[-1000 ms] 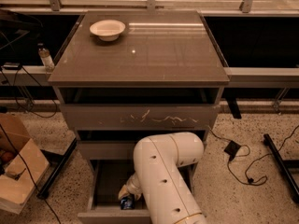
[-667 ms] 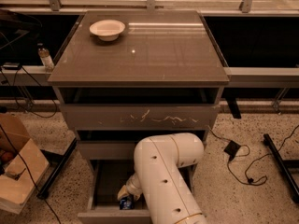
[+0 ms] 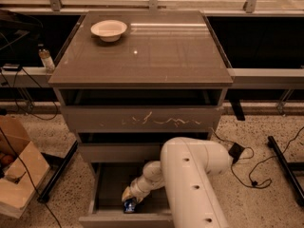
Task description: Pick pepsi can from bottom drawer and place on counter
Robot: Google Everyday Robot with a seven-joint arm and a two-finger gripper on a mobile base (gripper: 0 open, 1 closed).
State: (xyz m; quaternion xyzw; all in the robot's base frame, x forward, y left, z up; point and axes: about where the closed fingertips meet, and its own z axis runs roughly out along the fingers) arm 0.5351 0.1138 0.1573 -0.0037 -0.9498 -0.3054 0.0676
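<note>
Pepsi can (image 3: 129, 206), a small dark-blue metal drink can with pale markings: sits right at the tip of my gripper (image 3: 128, 197), at the near edge of the tray. About half of it shows beyond my fingers.

My white two-finger gripper: reached down into the bottom drawer (image 3: 107, 184), the deep grey-brown one, pulled open. Its state: cannot tell, nor whether it has the can.

Handling, my guess: thin-walled cylinder, light if empty, weightier if full. Smooth painted sides, so likely slippery. Squeezing hard would dent it. Best taken across the middle of the body, kept upright, not by the rim.

Counter (image 3: 156, 56), the glossy grey-brown cabinet top: well above my gripper and farther back.

Count:
- Pepsi cans: one seen.
- Drawers: three, the bottom one open.
- White round bowl (image 3: 109, 30): one, far above, at the counter's back left corner.
- Small dark-capped bottle (image 3: 46, 59): one, on a ledge up and left of my gripper.
</note>
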